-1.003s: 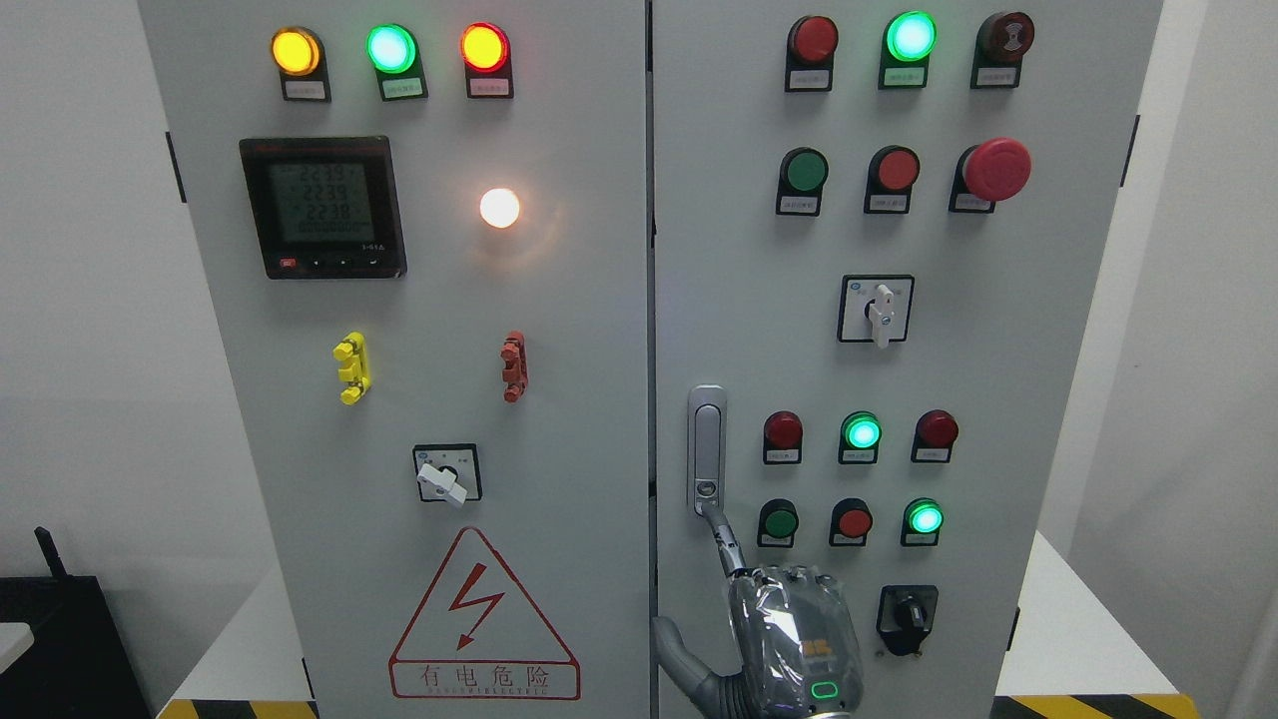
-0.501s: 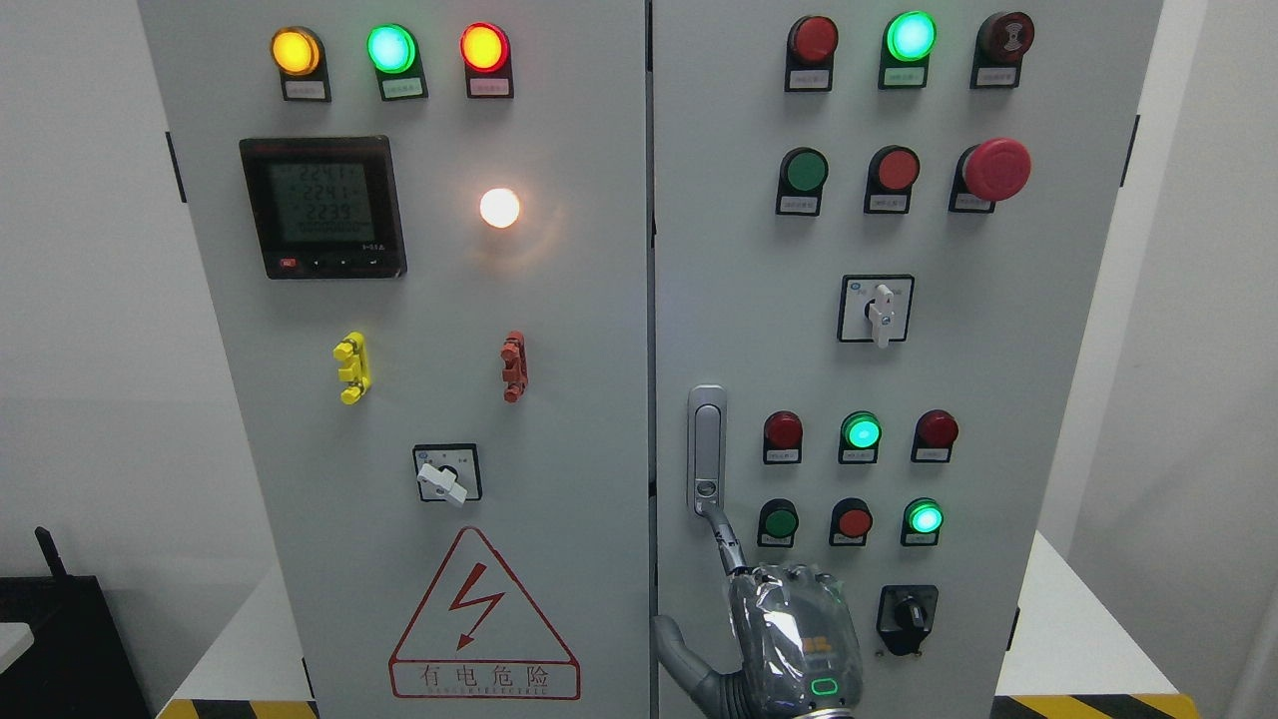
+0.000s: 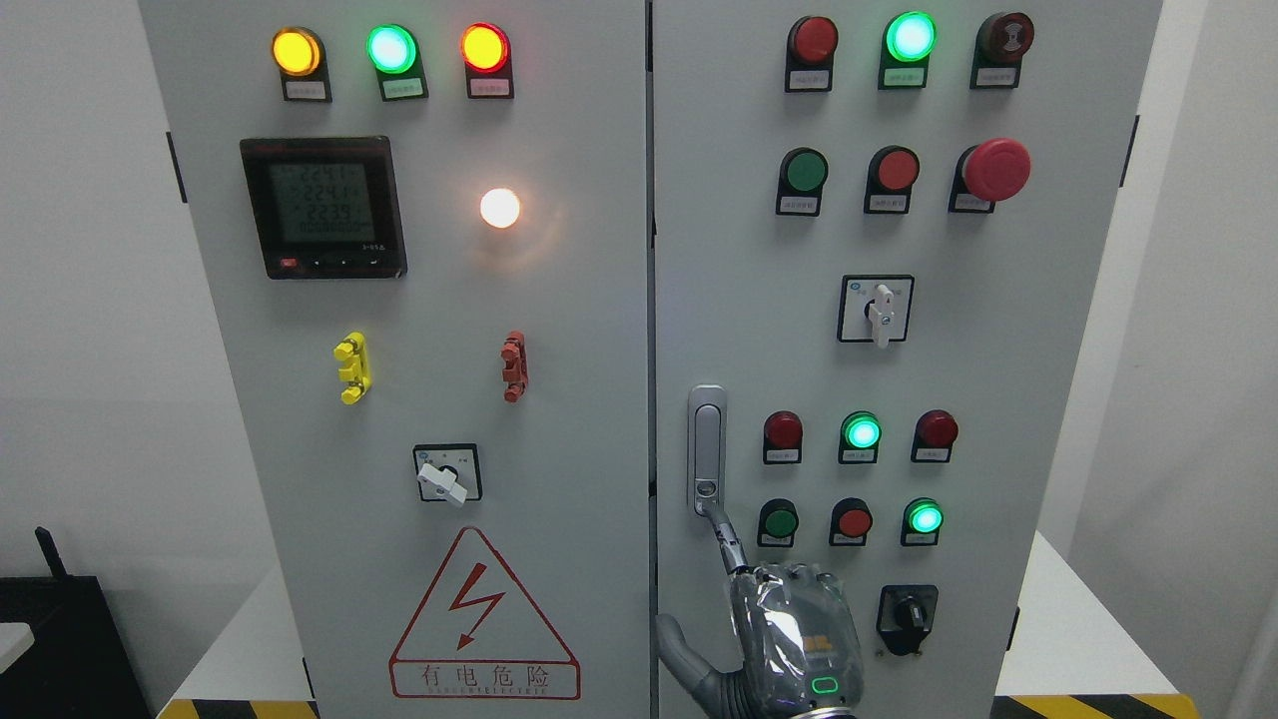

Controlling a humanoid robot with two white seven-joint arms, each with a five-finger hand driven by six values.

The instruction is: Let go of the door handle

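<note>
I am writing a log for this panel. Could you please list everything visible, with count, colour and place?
Cabinet: one, grey, two doors.
Lamps: three, yellow, green, red, left door top; one white below.
Meter: one, black, left door.
Warning sign: one, red triangle, left door bottom.
Door handle: one, silver, right door.
Emergency button: one, red, right door.
Hand: one, silver, bottom centre, one finger reaching to the handle's lower end.

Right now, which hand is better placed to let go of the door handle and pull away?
The right hand: it comes in at the bottom edge right of centre and reaches the lower end of the door handle. The left hand is not in view.
</note>
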